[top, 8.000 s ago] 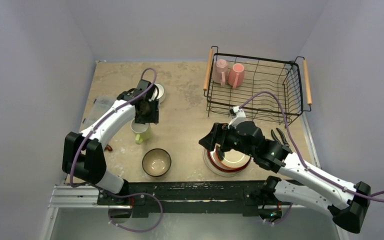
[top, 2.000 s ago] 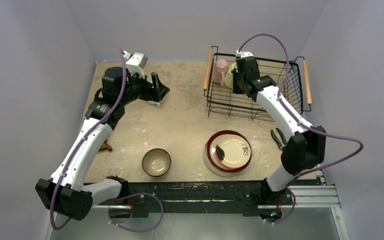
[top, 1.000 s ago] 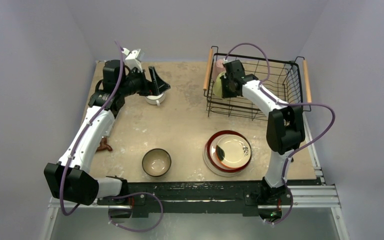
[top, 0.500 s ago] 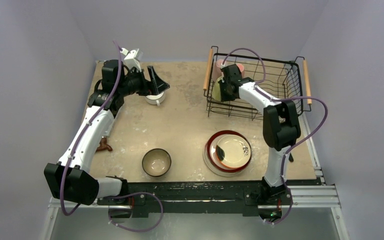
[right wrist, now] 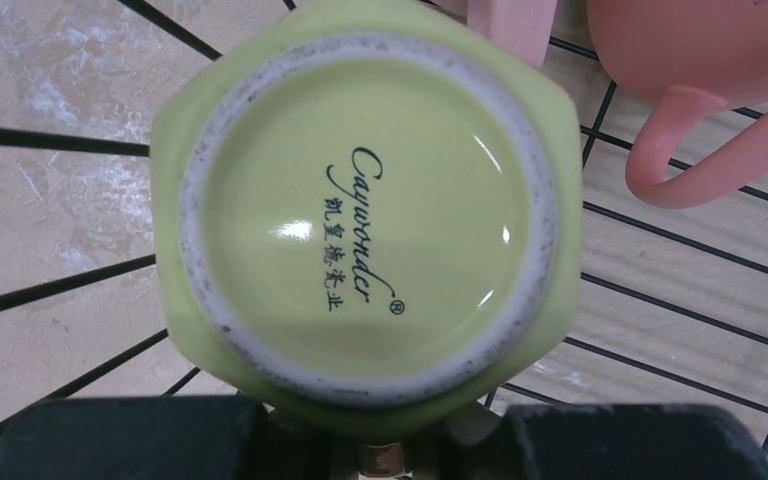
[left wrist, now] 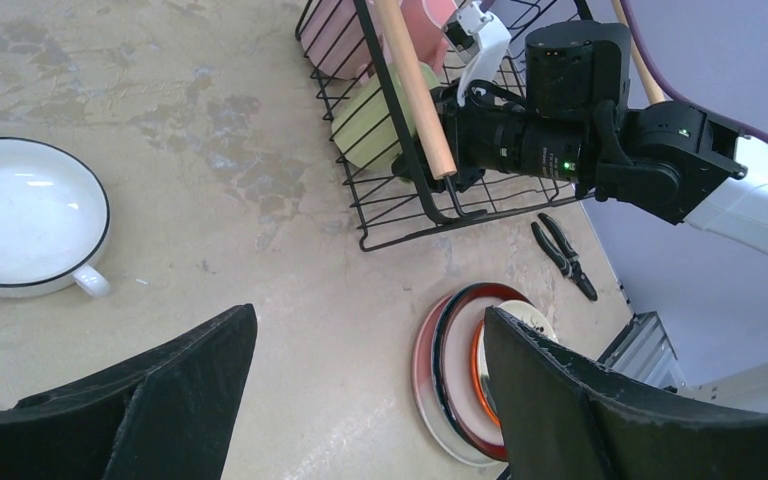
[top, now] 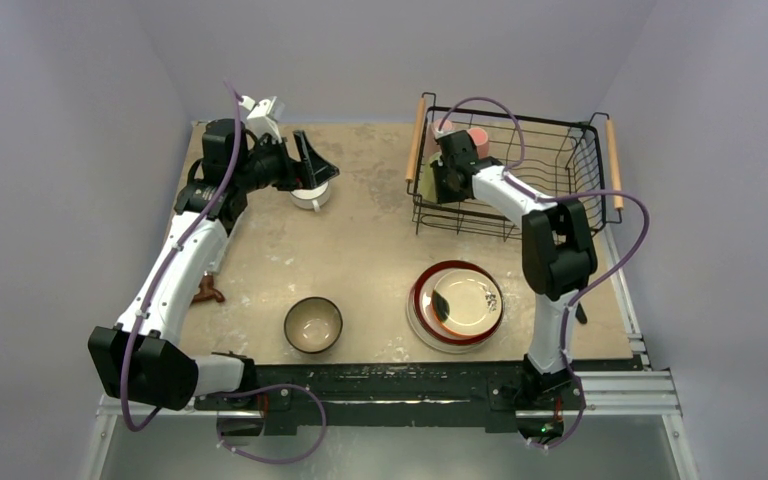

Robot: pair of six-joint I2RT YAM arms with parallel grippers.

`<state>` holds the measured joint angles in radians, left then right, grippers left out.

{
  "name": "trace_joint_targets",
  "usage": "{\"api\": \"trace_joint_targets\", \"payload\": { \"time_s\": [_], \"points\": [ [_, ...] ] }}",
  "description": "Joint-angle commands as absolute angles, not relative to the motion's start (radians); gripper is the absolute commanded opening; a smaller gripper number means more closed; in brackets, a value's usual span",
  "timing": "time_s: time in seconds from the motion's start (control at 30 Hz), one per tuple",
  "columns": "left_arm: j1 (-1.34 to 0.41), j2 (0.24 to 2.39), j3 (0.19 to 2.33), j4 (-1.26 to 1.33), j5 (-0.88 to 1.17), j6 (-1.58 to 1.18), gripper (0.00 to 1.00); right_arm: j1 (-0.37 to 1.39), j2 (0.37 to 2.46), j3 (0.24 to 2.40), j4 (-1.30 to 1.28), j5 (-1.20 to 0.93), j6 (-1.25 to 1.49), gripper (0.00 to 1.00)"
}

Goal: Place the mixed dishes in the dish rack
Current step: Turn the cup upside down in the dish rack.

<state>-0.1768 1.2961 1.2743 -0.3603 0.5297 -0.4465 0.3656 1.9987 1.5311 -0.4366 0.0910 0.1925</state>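
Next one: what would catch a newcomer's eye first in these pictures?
The right gripper, shut on a glossy yellow-green ceramic mug, holds it inside the left end of the black wire dish rack, far right. Far left, the left gripper hangs open near a shallow white black-rimmed mug.

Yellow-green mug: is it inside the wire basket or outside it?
Inside. The yellow-green mug lies over the dish rack's floor wires beside a salmon mug, with the right gripper gripping it.
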Motion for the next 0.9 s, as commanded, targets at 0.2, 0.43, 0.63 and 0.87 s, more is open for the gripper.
{"api": "trace_joint_targets", "payload": {
  "time_s": [0.2,0.43,0.63,0.87],
  "points": [
    [-0.163,1.296,1.31,-0.324,0.559,-0.466,0.82,0.375,1.979,1.581,-0.367,0.109,0.186,0.36],
    [-0.163,1.298,1.31,-0.322,0.564,-0.469,0.83,0.389,1.908,1.573,-0.397,0.118,0.204,0.62],
    [-0.163,1.299,1.31,-0.321,0.569,-0.474,0.83,0.397,1.806,1.518,-0.429,0.144,0.245,0.72],
    [-0.163,1.323,1.315,-0.334,0.564,-0.46,0.83,0.398,1.586,1.365,-0.424,0.158,0.273,0.81]
  ]
}}
